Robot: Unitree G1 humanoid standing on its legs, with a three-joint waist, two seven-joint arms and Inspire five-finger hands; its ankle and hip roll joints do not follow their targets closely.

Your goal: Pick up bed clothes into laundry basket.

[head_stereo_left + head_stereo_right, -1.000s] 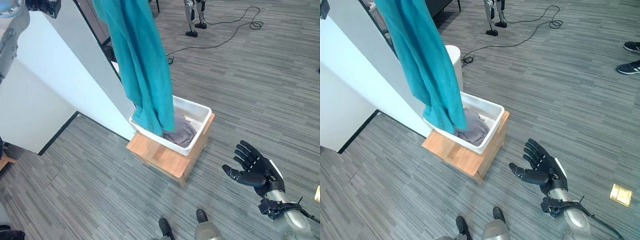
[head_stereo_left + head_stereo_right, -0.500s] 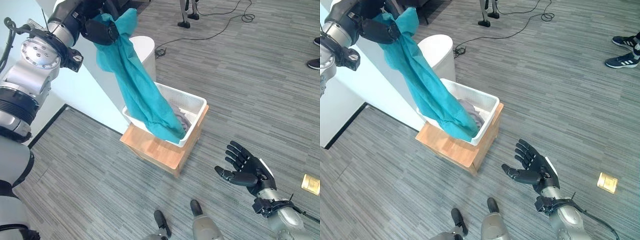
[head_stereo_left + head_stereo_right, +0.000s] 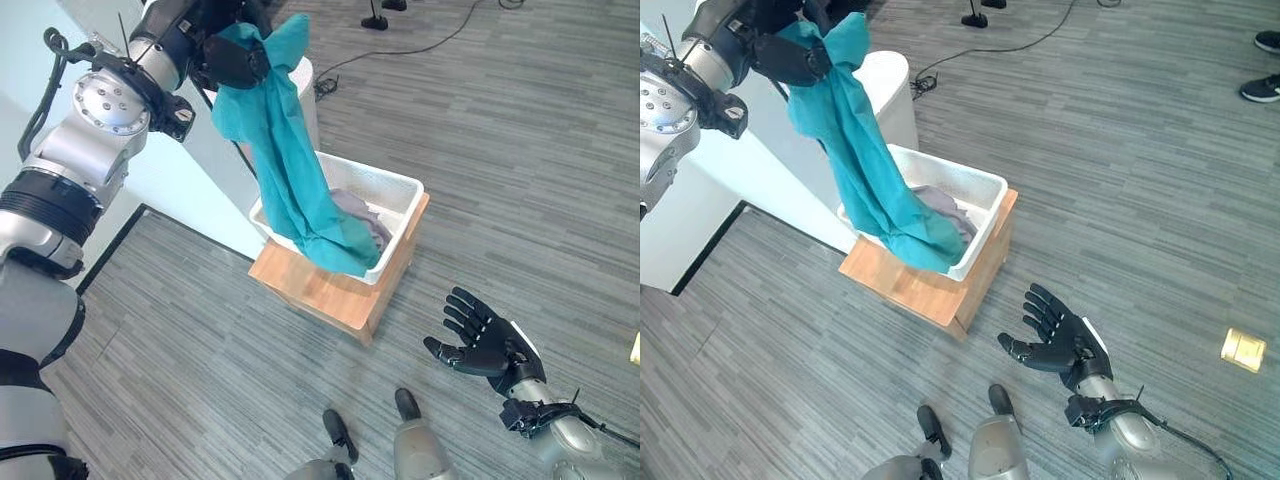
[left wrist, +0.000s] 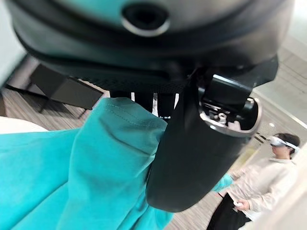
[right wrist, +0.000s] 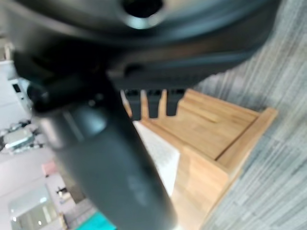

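Teal cloth [image 3: 300, 180]: hangs from the left hand down into the laundry basket; its lower end drapes over the basket's near rim.
Left hand [image 3: 232, 62]: raised above and behind the laundry basket, fingers [image 4: 196, 158] clamped on the top bunch of the teal cloth.
Laundry basket [image 3: 398, 198]: white, rectangular, set on the wooden stand.
Grey garment [image 3: 362, 218]: lies inside the laundry basket, beside the hanging teal cloth.
Wooden stand [image 3: 330, 295]: low wooden block on the floor, directly under the laundry basket.
White bin [image 3: 885, 95]: round, standing behind the laundry basket.
Right hand [image 3: 485, 345]: low, in front of and to the right of the laundry basket, palm facing left, fingers apart and straight, holding nothing.
Floor [image 3: 520, 150]: grey plank pattern around the laundry basket.
Person [image 4: 268, 177]: seen in the left wrist view, light top, wearing a headset.
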